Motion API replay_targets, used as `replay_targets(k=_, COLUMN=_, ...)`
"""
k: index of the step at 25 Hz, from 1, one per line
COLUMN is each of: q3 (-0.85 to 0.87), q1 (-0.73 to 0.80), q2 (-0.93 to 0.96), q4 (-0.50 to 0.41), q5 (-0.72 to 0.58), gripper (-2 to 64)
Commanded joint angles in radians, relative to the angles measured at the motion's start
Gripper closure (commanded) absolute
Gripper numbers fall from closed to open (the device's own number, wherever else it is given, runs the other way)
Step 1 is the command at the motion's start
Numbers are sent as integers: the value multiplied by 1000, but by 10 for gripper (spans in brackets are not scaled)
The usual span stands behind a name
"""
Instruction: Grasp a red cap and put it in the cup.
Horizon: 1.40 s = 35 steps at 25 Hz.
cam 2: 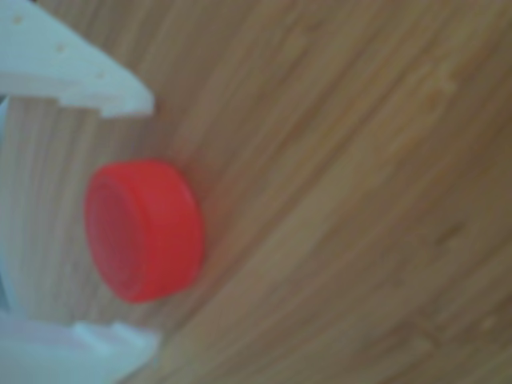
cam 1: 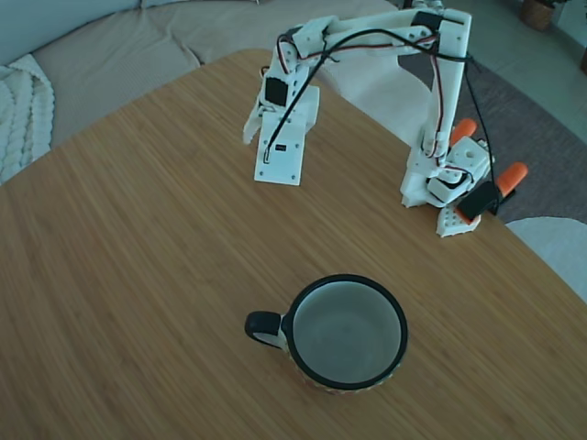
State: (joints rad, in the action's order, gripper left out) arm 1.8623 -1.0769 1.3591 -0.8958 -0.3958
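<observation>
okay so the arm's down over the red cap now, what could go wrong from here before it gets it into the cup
The red cap lies flat on the table between the open jaws, neither touching it. Being low and smooth-sided, it could squirt out or tip as the gripper closes. The other view is blurred, so depth is hard to judge. The cup sits well away from the arm, so a weak grip might drop it in transit.

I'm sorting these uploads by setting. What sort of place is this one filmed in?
Probably a home living room, not a lab: a beige sofa with a knitted throw stands behind the bamboo table, and a grey rug covers the floor beside it.
</observation>
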Motion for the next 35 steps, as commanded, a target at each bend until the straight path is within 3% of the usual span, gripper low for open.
replay_targets(k=1, q3=-11, q1=-6, q2=21, q4=-8, q5=-5, gripper=416)
replay_targets(k=10, q3=-18, q1=-6, q2=23, q4=5, q5=-3, gripper=606)
replay_targets(k=16, q3=-21, q1=-2, q2=41, q4=5, q5=-3, gripper=609)
replay_targets(k=25, q3=-6, q1=60, q2=253, q4=-17, q5=8, gripper=609)
replay_targets(k=35, q3=-25, q1=298, q2=568, q4=-189, q5=20, gripper=604)
